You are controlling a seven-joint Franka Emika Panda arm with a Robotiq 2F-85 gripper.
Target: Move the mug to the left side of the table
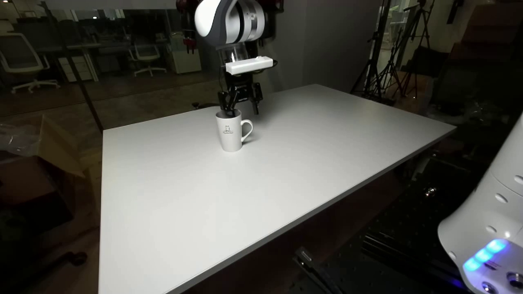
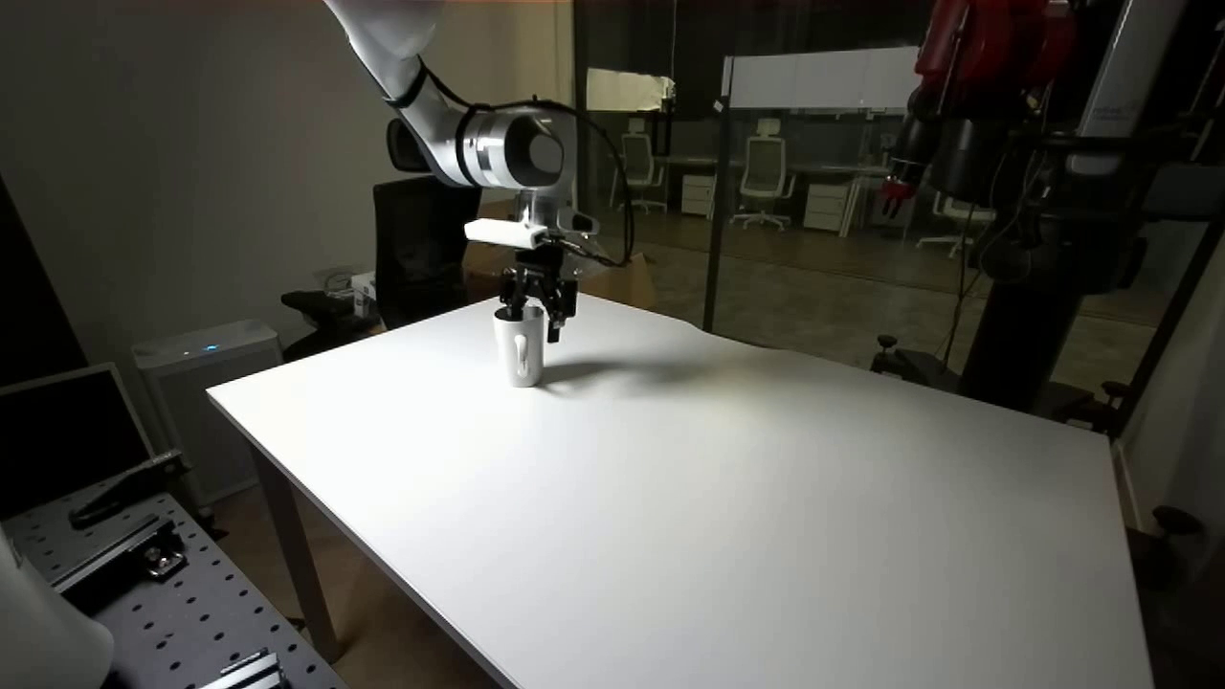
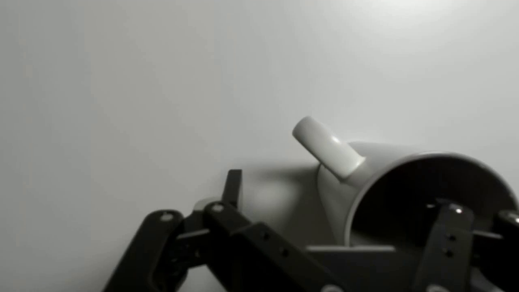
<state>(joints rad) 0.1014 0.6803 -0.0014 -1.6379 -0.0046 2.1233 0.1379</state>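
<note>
1. Mug, just the one, and it's standing upright on the one table, toward the far edge in both exterior views.
2. One gripper right at its rim, two fingers, jaws spread wide: one finger is down inside the mug's mouth, its partner outside, on the handle side!
3. Is that inner finger touching the wall? Can't tell; its tip vanishes into the dark interior.
4. One handle, clear in the wrist view, while the gripper covers the mug's lower part there.
5. One print on the mug's side, lettering too small to read.
6. One arm, cut off by the top of both exterior views; a white base with blue lights is sliced by the right edge in an exterior view.
7. Two white office chairs show behind glass in an exterior view, a third partly covered by a red-and-black robot.
8. Tripods overlap in the gloom, too tangled to count.
</note>
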